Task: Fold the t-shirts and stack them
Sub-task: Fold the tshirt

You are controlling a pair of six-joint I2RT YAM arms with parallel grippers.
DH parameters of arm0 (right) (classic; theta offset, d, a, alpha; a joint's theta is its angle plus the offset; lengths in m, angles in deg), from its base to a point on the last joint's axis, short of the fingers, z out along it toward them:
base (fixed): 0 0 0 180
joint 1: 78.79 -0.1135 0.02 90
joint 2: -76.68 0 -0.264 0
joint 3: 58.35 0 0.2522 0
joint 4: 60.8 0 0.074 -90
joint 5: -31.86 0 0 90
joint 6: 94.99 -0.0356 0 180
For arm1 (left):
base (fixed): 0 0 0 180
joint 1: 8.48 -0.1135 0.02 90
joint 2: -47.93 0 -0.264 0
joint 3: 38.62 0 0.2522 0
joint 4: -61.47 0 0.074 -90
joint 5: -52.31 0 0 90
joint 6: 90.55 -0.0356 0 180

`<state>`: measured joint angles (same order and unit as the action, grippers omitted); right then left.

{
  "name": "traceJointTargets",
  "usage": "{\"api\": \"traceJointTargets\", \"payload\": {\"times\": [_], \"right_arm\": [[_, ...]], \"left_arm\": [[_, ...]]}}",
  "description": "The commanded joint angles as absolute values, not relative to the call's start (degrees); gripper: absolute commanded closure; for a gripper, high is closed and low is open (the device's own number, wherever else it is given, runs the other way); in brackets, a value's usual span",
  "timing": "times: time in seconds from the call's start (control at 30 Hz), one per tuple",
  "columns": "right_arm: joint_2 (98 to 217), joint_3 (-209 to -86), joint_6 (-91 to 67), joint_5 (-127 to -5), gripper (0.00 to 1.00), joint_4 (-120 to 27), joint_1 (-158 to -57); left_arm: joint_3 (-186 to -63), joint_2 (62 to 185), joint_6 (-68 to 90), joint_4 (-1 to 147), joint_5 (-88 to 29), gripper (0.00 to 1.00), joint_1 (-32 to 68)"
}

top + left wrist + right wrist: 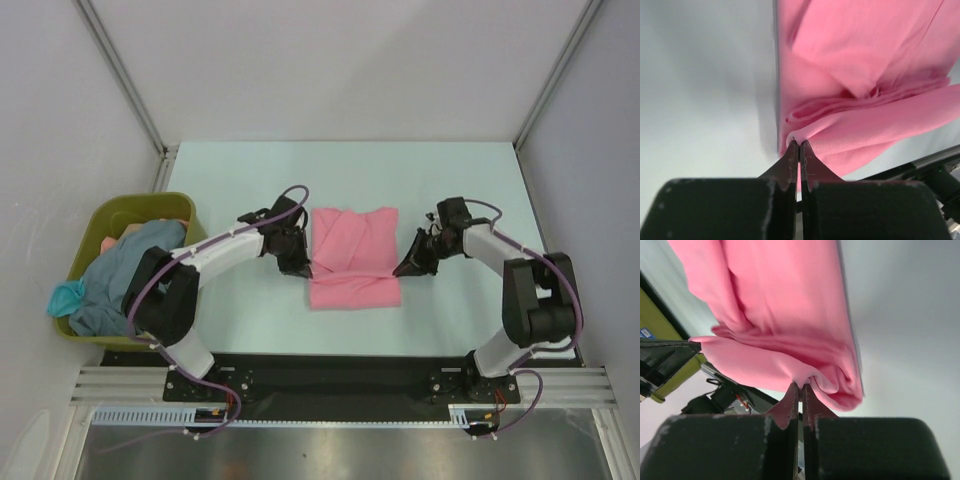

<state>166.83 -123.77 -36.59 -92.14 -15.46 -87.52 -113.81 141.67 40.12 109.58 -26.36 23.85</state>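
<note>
Logged pink t-shirt (354, 258) partly folded mid-tabletop (240, 180), slightly toward the near edge. Judged soft, light, limp, its layers likely to sag and slip apart; best pinched through the stacked side folds. Found left end effector (799, 145) and right end effector (801, 386) clamped on opposite side folds, arms bowed inward, wrists low.

text: none legible | labels/brands: none legible | numbers/signs: none legible
</note>
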Motion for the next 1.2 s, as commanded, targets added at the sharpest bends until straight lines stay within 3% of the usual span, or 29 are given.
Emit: {"api": "traceJointTargets", "payload": {"times": [0.0,0.4,1.17], "right_arm": [[172.6,-133.6,-33.1,-92.3,1.0,-15.5,-86.7],[188.0,-152.8,-31.8,-94.4,1.0,-11.8,-82.9],[205.0,-177.7,-35.1,-97.3,1.0,-8.6,-81.2]], "left_arm": [[-122.3,145.4,34.9,113.0,-25.5,1.0,20.5],[-145.3,161.6,31.4,117.9,-21.2,1.0,13.5],[-168.4,177.8,32.8,119.2,-16.7,1.0,8.0]]}}
